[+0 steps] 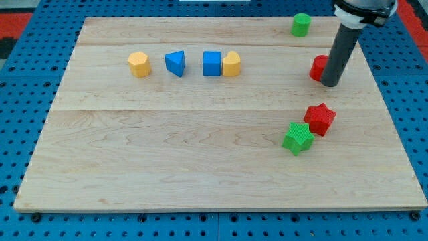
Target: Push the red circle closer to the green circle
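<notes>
The red circle point(317, 67) lies at the view's right, partly hidden behind my rod. My tip point(330, 84) rests on the board just to the right of it and a little below, touching or nearly touching it. The green circle point(301, 25) stands near the top edge, above the red circle and slightly to its left.
A red star point(320, 119) and a green star point(297, 138) touch each other below my tip. A row at the upper left holds a yellow hexagon point(139, 64), a blue triangle point(175, 63), a blue cube point(212, 63) and a yellow block point(231, 64). The wooden board point(200, 167) lies on blue pegboard.
</notes>
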Robot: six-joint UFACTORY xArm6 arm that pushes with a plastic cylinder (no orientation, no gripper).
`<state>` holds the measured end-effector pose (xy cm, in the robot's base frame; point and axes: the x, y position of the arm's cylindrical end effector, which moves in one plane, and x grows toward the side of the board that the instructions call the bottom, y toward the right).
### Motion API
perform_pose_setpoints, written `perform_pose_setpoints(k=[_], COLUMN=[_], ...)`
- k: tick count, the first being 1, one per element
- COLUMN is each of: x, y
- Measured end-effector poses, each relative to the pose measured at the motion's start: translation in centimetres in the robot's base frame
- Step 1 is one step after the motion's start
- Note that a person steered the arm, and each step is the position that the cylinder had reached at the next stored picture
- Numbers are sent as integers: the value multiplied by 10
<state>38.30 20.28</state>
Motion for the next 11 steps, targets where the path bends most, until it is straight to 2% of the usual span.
perform_pose_setpoints(k=[4, 11], x=[-14, -72], y=[0, 0])
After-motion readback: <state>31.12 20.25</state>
